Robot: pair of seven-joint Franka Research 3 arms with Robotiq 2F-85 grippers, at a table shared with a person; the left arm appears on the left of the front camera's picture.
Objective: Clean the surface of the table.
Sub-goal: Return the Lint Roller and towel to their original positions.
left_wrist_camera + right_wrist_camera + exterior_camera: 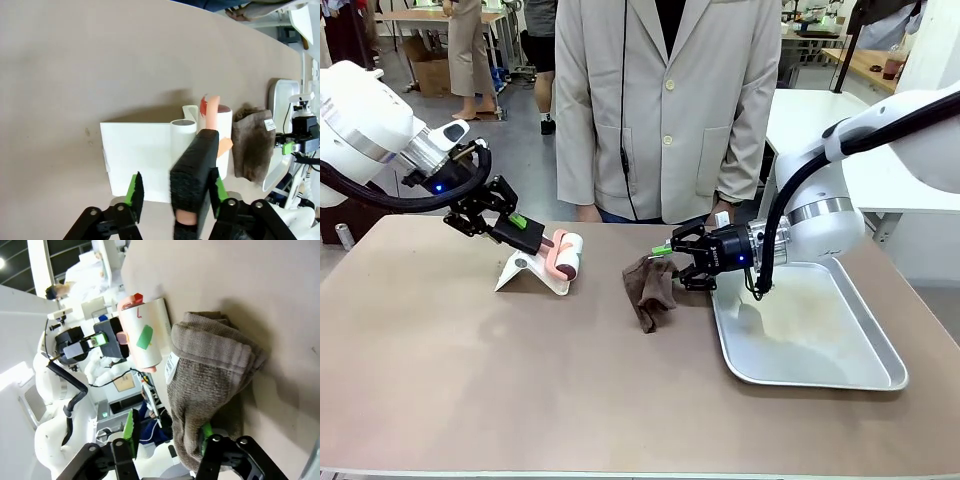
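The brownish table (520,380) carries a pink-and-white lint roller (565,255) on a white stand (525,270). The roller's black foam handle (195,170) lies between the fingers of my left gripper (525,232). It rests against one green pad (215,186), with a gap to the other, so the jaws are open. A crumpled brown cloth (650,290) lies mid-table. My right gripper (670,262) stands open at its right edge. In the right wrist view the cloth (210,370) fills part of the gap between the fingers, with space left on one side.
A shiny metal tray (810,335) sits on the table's right side, under my right arm. A person in a beige jacket (660,110) stands at the far edge, hands near the table rim. The near half of the table is bare.
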